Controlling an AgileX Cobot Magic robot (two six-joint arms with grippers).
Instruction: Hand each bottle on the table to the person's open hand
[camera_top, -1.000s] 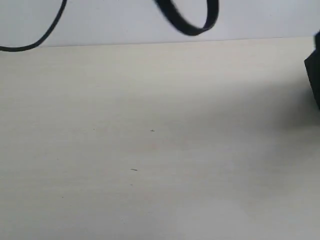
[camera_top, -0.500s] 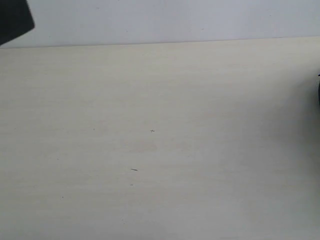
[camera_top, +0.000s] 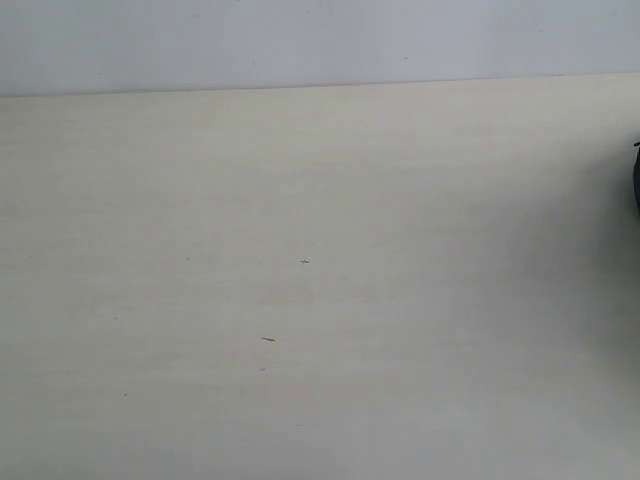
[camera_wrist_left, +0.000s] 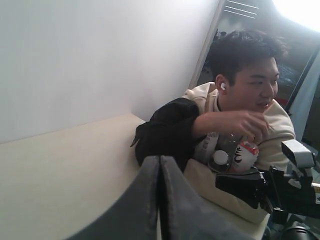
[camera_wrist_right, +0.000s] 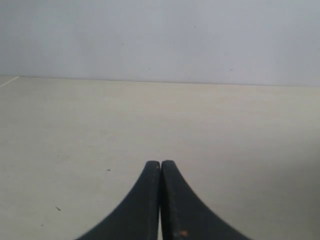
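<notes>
Now that the cable loop has gone from above the table (camera_top: 320, 300), no bottle shows on it; the bottles (camera_wrist_left: 231, 152) are bunched against the person (camera_wrist_left: 250, 90) at the table's edge. The left gripper (camera_wrist_left: 160, 159) and the right gripper (camera_wrist_right: 160, 163) are pressed closed and empty, so the handover looks done.

You have the counter (camera_top: 400, 220) running back to the wall (camera_top: 320, 40) behind it, and at its corner the person (camera_wrist_left: 250, 87) leans on it with the bottles (camera_wrist_left: 245, 154) tucked between arm and chest.
</notes>
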